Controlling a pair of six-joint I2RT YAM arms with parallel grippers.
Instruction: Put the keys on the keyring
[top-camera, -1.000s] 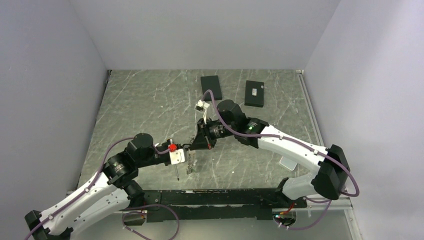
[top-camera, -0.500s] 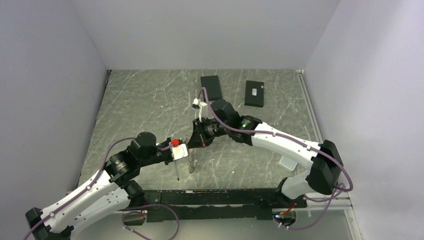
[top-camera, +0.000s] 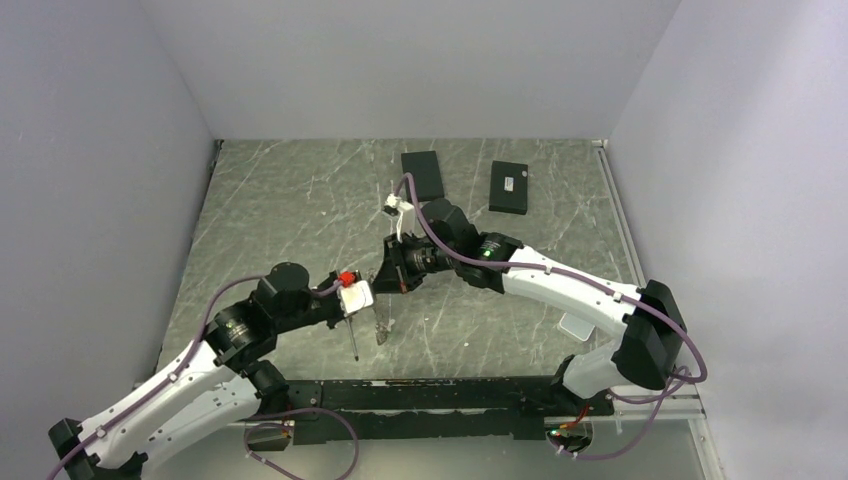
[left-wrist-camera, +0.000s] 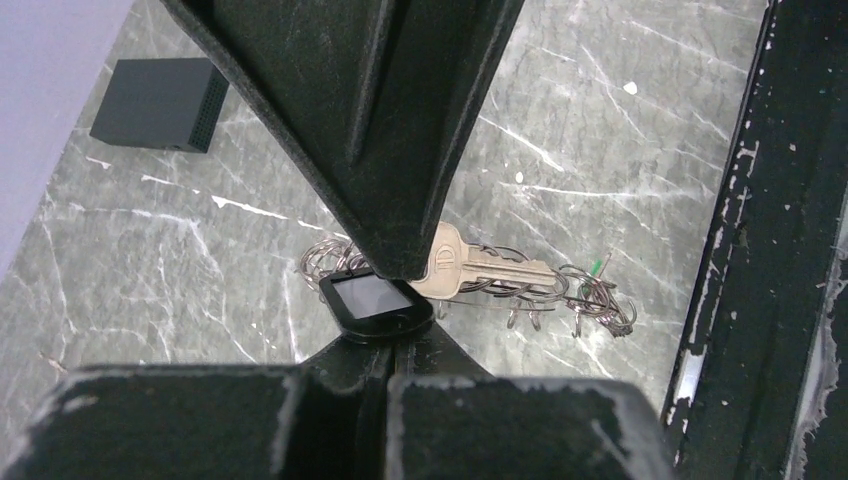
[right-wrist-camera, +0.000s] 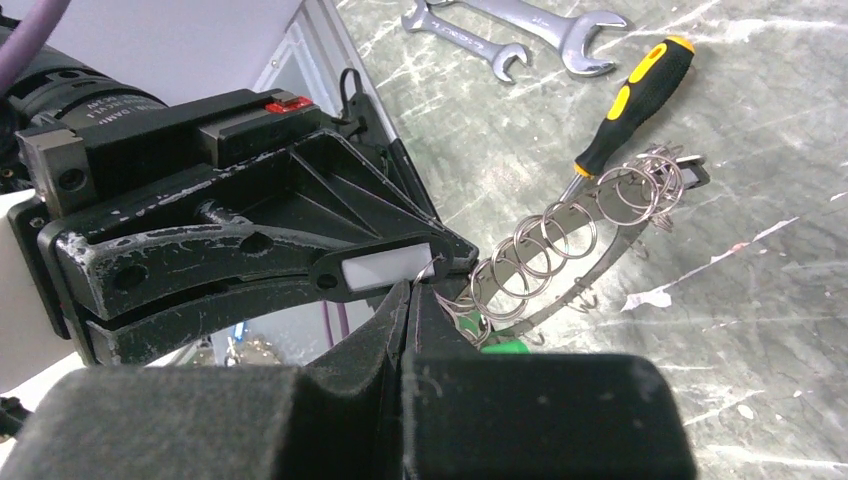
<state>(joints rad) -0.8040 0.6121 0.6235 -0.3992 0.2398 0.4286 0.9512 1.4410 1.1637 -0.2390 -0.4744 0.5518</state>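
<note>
My left gripper (left-wrist-camera: 385, 335) is shut on a small black tag with a clear window (left-wrist-camera: 370, 300) and holds it above the table. A thin wire keyring (right-wrist-camera: 425, 268) hangs from the tag's end (right-wrist-camera: 385, 272). My right gripper (right-wrist-camera: 408, 290) is shut, its tips pinching that ring right against the left fingers. Under them hang a pale key (left-wrist-camera: 490, 268) and a bunch of wire rings (right-wrist-camera: 545, 245) and small hooks (left-wrist-camera: 595, 295). In the top view both grippers meet (top-camera: 376, 290) above that bunch (top-camera: 383, 328).
Two silver wrenches (right-wrist-camera: 500, 30) and a yellow-and-black screwdriver (right-wrist-camera: 625, 105) lie beyond the rings; the screwdriver also shows in the top view (top-camera: 353, 342). Two black boxes (top-camera: 422, 175) (top-camera: 509, 187) sit at the back. A black rail (left-wrist-camera: 760, 240) runs along the near edge.
My right gripper has barely moved and still meets the left gripper's tips. The left gripper has shifted slightly with the tag.
</note>
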